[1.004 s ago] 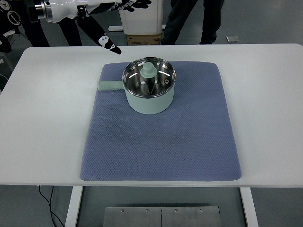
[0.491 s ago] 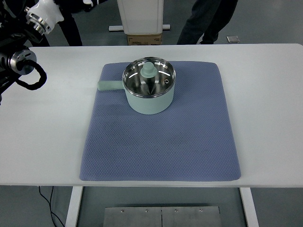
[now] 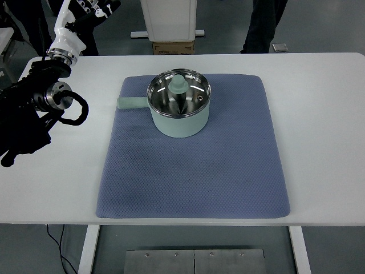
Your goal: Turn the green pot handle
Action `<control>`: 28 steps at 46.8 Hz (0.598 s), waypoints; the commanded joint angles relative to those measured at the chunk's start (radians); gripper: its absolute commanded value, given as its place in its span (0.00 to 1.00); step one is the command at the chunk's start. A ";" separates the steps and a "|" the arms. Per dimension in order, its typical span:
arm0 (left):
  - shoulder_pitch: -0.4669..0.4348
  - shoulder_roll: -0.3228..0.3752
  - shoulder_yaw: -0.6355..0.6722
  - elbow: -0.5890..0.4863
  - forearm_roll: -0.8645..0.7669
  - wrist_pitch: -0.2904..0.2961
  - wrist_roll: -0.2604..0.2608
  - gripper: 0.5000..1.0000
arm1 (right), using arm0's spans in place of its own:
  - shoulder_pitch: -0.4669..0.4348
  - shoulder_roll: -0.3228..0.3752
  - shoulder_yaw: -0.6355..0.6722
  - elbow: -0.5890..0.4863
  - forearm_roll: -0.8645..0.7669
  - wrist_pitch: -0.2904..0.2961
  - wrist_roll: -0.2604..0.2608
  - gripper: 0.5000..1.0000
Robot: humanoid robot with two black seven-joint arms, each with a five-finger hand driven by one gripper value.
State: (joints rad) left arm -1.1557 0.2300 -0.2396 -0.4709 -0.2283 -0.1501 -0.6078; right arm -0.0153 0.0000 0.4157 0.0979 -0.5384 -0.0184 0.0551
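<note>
Since half a second ago my left arm [image 3: 34, 108] has swung further in from the left edge and now sits lower over the white desk [image 3: 325, 114], its black forearm and cable loop closer to the mat than before; the person's legs beyond the desk also moved right. Left hand [image 3: 85, 8] is up at the top-left corner, white wrist cuff below it, black-and-white fingers only partly in frame, so I cannot tell whether it is open or closed; it holds nothing I can see. It is well apart from the pot. Pale green metal pot with a shiny steel inside [image 3: 179, 108] stands upright on the far half of the blue-grey textured mat [image 3: 194, 177], a green knob sticking up in its middle. Short pale green pot handle [image 3: 131, 103] points left, toward my arm, lying over the mat near its left edge, untouched. Right arm out of view. Mat lies flat on the desk, centre, reaching near the front edge. Person's dark trouser legs [image 3: 265, 23] stand beyond the far edge, top right, next to a white pedestal base [image 3: 169, 20].
</note>
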 commanded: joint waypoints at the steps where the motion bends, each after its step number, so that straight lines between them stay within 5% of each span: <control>1: 0.010 -0.020 -0.046 0.035 -0.002 0.000 0.013 1.00 | 0.000 0.000 0.000 0.002 -0.002 0.000 0.000 1.00; 17: 0.139 -0.093 -0.222 0.089 -0.043 0.027 0.048 1.00 | 0.005 0.000 0.000 0.002 0.000 0.000 0.000 1.00; 28: 0.153 -0.130 -0.233 0.095 -0.049 0.027 0.056 1.00 | 0.005 0.000 0.000 0.002 0.000 0.000 0.000 1.00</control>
State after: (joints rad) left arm -1.0035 0.1053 -0.4715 -0.3760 -0.2774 -0.1225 -0.5578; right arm -0.0106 -0.0001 0.4157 0.0996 -0.5384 -0.0184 0.0553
